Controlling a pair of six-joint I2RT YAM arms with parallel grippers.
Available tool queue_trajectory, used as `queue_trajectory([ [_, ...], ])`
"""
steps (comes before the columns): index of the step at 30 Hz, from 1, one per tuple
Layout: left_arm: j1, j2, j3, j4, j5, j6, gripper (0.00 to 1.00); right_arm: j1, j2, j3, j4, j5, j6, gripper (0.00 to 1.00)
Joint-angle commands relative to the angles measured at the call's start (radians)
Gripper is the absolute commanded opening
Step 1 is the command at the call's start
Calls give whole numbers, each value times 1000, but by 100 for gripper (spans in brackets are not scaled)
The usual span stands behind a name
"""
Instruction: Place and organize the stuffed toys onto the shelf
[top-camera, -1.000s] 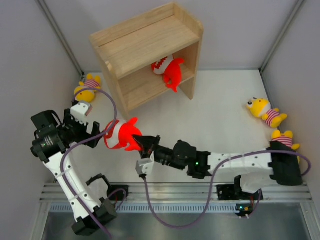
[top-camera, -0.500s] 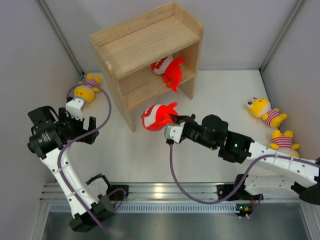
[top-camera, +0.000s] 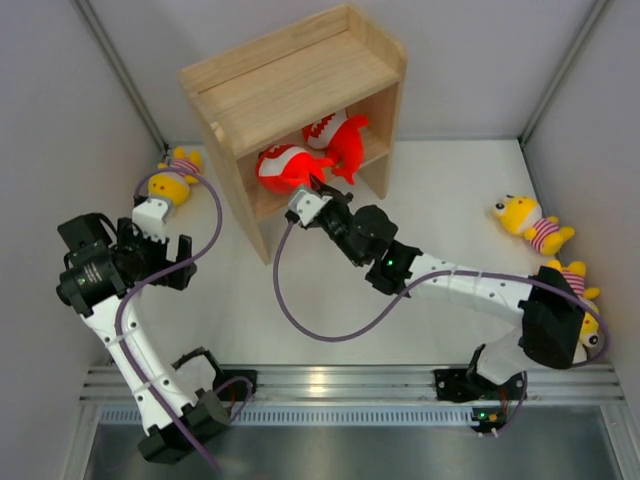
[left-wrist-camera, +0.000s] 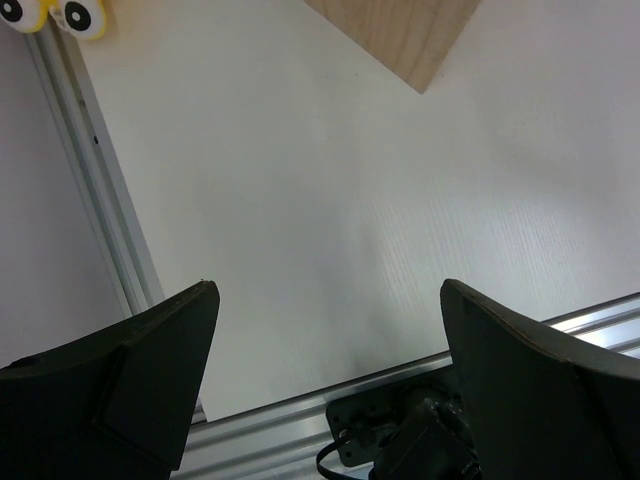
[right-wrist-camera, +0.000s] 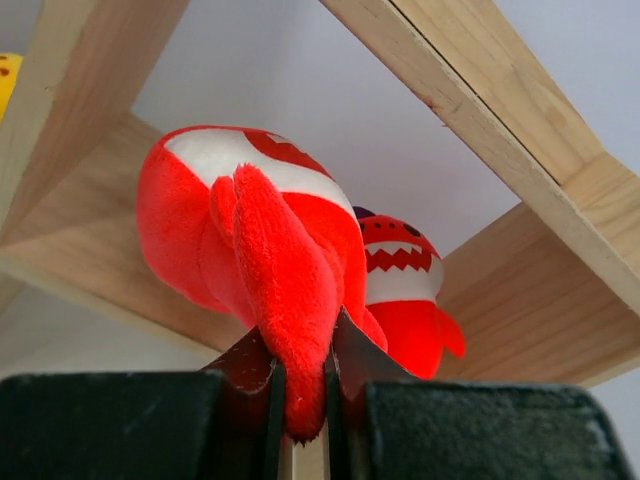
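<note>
The right gripper (right-wrist-camera: 300, 352) is clamped on the tail fin of a red fish toy (top-camera: 283, 166) at the lower tier of the shelf (top-camera: 290, 85), just beside a second red fish (top-camera: 343, 140) (toothy mouth showing), while the left gripper (left-wrist-camera: 330, 300) gapes wide over bare table.

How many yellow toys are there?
3. One yellow toy left of the shelf; two on the right, the nearer partly hidden by the right arm.

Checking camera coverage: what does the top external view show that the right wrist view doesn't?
Only top external: the left arm's open fingers, two yellow striped-shirt plush toys at the right. Both: the right arm's fingers pinching the red fish-like plush toy's tail, that toy, a second red fish plush, the light wooden shelf.
</note>
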Motion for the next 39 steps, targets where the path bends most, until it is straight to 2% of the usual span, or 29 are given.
queue_trajectory([
  [1,-1,-2,-17,-74,3,9,99,-24,74,92,246,59,74,0],
  [10,-3,7,-34,-72,4,21,99,-75,360,203,240,2,120,0],
  [19,0,17,-87,-39,29,22,99,-83,433,223,182,-58,155,0],
  [22,-1,41,-118,-5,21,-1,99,-84,408,201,173,-54,166,14],
  [23,-1,44,-126,4,20,-4,99,-84,395,178,172,-54,167,27],
  [29,-1,112,-179,119,-48,-54,99,-83,266,59,219,-83,180,69],
  [32,-3,167,-198,214,-115,-100,99,-83,222,36,200,-109,180,79],
  [39,-18,388,-103,376,-252,-200,99,-83,136,-9,142,-182,167,87],
])
